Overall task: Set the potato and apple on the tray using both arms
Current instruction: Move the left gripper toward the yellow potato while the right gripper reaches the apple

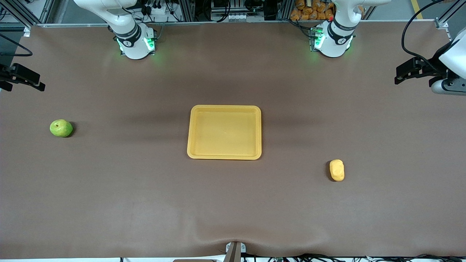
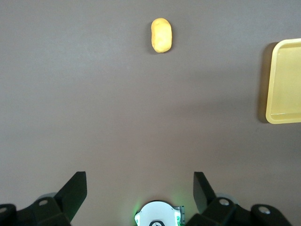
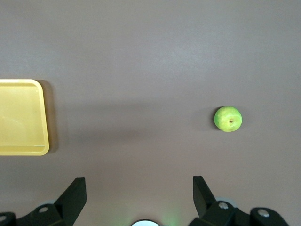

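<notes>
The yellow-orange tray [image 1: 224, 107] lies empty in the middle of the table. The green apple [image 1: 61, 128] rests on the table toward the right arm's end, apart from the tray. The yellow-orange potato [image 1: 336, 170] lies toward the left arm's end, nearer to the front camera than the tray. My left gripper [image 2: 140, 188] is open and empty, high over the table; its view shows the potato [image 2: 161, 35] and a tray corner [image 2: 282, 117]. My right gripper [image 3: 139, 188] is open and empty, also high; its view shows the apple [image 3: 228, 118] and the tray's rim [image 3: 23, 151].
The brown table mat [image 1: 145, 189] covers the whole work surface. The two arm bases [image 1: 135, 43] [image 1: 333, 40] stand lit green along the edge farthest from the front camera. Cables and equipment sit past that edge.
</notes>
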{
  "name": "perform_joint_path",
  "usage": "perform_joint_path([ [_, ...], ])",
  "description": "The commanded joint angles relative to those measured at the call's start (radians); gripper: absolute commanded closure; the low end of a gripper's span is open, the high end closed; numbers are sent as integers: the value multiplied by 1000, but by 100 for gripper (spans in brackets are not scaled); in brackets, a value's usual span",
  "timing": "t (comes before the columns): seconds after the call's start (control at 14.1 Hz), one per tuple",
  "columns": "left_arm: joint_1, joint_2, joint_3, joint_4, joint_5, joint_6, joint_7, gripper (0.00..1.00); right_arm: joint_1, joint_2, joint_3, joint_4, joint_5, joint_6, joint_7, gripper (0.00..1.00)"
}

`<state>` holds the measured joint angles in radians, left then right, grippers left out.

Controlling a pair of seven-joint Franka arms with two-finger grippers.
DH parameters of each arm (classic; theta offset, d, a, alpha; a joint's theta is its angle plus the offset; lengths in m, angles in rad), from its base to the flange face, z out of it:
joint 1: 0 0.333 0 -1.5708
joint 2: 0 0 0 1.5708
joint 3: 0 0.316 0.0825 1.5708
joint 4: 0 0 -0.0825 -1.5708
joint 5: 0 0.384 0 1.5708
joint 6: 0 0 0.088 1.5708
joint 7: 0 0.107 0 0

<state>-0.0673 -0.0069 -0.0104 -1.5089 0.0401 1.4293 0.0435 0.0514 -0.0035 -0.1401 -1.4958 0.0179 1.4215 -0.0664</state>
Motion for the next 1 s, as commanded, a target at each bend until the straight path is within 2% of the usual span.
perform_joint_path([
  [0.0, 0, -1, 1, -2, -17, 10, -20, 0, -13, 2, 7, 12, 2, -6, 16, 0],
  [0.21, -5, 14, 3, 1, -14, 10, -19, 0, -13, 2, 7, 12, 2, -6, 16, 0],
  [0.43, 7, 62, 0, 58, -6, 3, -19, 0, -13, 2, 7, 14, 2, -4, 16, 0],
  [0.71, -5, 140, 0, 52, -3, 13, -27, 0, -13, 8, 5, 14, 2, -4, 11, 0],
  [0.92, -5, 202, -2, 9, -2, 58, -27, 0, -18, 14, 2, 14, -6, 2, 11, 0],
])
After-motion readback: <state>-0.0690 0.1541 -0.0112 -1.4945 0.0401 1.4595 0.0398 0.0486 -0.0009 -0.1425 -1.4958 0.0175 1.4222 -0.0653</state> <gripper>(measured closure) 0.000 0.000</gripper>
